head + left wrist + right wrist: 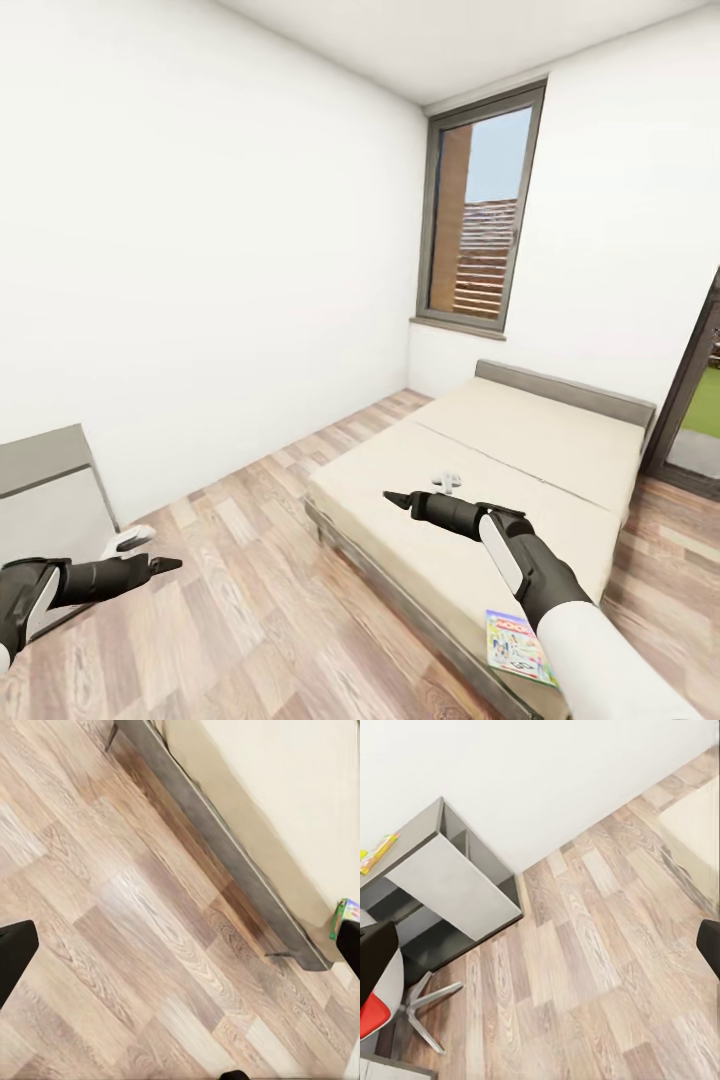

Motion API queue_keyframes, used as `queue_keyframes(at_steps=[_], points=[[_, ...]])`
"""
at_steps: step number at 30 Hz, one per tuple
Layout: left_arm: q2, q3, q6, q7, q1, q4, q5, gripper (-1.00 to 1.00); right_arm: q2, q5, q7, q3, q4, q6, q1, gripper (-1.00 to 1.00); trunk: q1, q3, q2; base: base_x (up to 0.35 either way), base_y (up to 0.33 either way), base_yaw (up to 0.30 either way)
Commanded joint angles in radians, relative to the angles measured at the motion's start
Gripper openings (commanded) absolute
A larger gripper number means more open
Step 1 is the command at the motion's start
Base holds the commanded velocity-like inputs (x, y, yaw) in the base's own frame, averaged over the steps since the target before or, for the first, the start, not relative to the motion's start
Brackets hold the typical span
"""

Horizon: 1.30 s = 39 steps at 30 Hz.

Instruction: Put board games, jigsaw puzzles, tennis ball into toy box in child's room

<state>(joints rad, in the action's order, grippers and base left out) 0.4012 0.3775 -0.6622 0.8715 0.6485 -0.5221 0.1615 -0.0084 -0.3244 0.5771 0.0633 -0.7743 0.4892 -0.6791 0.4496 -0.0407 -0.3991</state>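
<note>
- Looking into the room, what do you see?
- A big bed (520,470) with a tan top. It stands on a wood floor (260,600), under a tall window (483,210).
- Is there a toy on it?
- Yes. A bright board game (517,646) lies flat near the bed's close corner, just beside the right arm. The left wrist view shows a bit of its edge (343,916) on the bed there too.
- And that little white thing?
- It shows against the middle of the bed (447,482). It is too small to tell what it is.
- What are the hands doing?
- The right gripper (397,498) is up over the bed and holds nothing. In the right wrist view its fingers (376,958) stand wide apart. The left gripper (165,565) hangs over the floor. Its fingers (15,954) are wide apart too, with nothing between them.
- Anything else?
- A gray table (442,874) stands by the white wall (200,220). Something yellow and green (379,851) lies on its top. A chair with a red and white seat (379,1001) is beside it.
</note>
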Motion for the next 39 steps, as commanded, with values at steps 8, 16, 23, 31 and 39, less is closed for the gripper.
queue_keyframes(at_steps=[8,16,23,31,39], points=[[0.000,0.007,-0.006,0.009,0.000,-0.001,0.010,1.00,0.001,-0.008,-0.002,0.003,0.000,0.006,0.000,1.00,0.000,0.008,-0.001,0.000,0.031,-0.229],[0.000,0.008,-0.006,0.010,0.000,-0.001,0.010,1.00,0.002,-0.008,-0.002,0.003,0.001,0.006,0.000,1.00,0.000,0.015,-0.001,0.000,0.002,-0.229],[0.000,0.008,-0.006,0.010,0.000,-0.001,0.010,1.00,0.002,-0.008,-0.002,0.003,0.002,0.006,0.000,1.00,0.000,0.022,-0.001,0.000,0.000,-0.229],[-0.001,0.029,-0.006,0.009,0.000,-0.001,0.010,1.00,0.001,-0.008,-0.002,0.003,0.005,0.006,0.000,1.00,0.000,0.029,-0.001,0.000,0.000,-0.229],[-0.002,0.052,-0.006,0.008,0.000,-0.001,0.012,1.00,0.002,-0.008,-0.003,0.002,0.007,0.006,0.000,1.00,0.000,0.036,-0.001,0.000,0.000,-0.229]])
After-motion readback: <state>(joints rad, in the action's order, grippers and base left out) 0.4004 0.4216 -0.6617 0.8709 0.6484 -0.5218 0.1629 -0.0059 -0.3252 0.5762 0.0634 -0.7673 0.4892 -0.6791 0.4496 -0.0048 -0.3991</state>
